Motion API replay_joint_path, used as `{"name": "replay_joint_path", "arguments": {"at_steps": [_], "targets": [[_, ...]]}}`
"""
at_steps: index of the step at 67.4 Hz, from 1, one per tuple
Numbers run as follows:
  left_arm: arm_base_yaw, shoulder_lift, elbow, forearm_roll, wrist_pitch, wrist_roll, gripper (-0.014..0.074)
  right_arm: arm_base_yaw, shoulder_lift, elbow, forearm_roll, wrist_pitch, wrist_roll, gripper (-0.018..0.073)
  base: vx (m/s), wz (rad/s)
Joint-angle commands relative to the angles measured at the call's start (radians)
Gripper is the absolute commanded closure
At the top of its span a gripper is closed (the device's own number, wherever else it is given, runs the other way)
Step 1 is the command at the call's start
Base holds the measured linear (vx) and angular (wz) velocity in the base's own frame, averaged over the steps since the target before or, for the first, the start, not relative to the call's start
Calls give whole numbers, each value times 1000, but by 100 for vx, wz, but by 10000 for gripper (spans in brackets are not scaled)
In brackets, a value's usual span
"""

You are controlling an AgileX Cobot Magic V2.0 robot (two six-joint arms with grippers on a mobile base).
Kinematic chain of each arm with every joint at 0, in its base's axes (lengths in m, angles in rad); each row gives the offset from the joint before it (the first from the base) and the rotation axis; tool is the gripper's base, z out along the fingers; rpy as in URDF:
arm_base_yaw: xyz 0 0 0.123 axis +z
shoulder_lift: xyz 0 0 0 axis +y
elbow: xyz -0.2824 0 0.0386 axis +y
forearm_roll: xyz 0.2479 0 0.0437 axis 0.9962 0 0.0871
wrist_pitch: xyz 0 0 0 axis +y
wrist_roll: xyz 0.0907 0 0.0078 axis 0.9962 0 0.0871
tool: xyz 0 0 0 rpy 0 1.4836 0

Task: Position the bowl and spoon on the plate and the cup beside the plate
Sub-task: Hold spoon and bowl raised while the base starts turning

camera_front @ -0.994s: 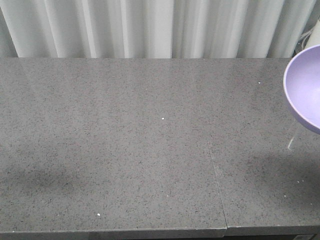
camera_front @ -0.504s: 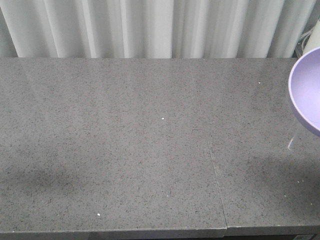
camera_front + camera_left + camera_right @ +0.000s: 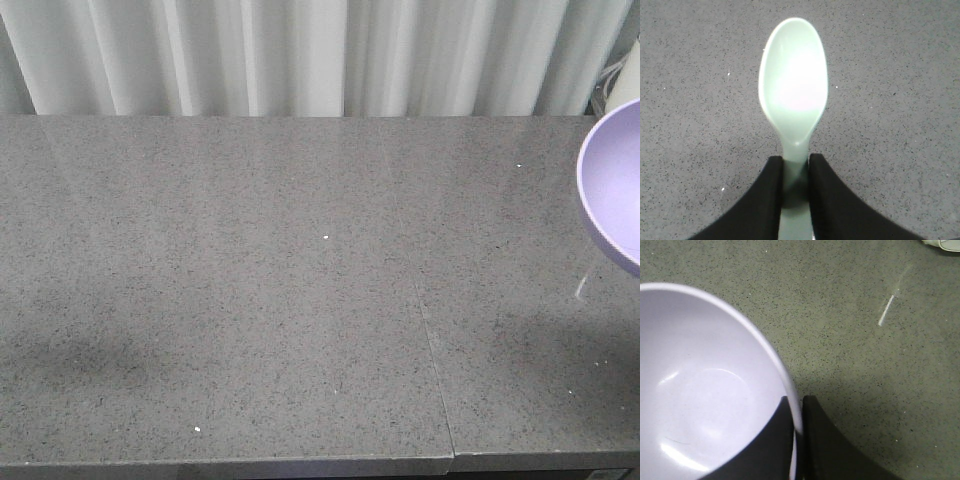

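Carrying step, I judge. The left hand (image 3: 795, 167) pinches the spoon (image 3: 794, 85) by its handle above the surface (image 3: 250, 280). The right hand (image 3: 799, 405) pinches the bowl (image 3: 705, 390) by its rim at the scene's right edge. The plate and cup are out of view, so the next move calls for finding the plate and setting the bowl on it.

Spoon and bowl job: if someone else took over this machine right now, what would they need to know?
The left gripper is shut on the spoon by its handle, over the table.
The right gripper is shut on the bowl at its rim, one finger inside, one outside; the bowl shows at the front view's right edge.
No view shows the plate or the cup.
Done: spoon and bowl gripped.
To do: bowl and spoon onto plate, cup beside it.
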Motion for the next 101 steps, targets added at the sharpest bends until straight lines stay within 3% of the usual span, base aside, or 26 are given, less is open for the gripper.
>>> {"name": "replay_joint_path", "arguments": {"at_steps": [1, 101], "targets": [[-4, -18, -28, -9, -23, -4, 603, -3, -10, -28, 4, -59, -8, 565, 0, 0], [-4, -18, -28, -9, -23, -4, 603, -3, -10, -28, 4, -59, -8, 565, -1, -8]]}}
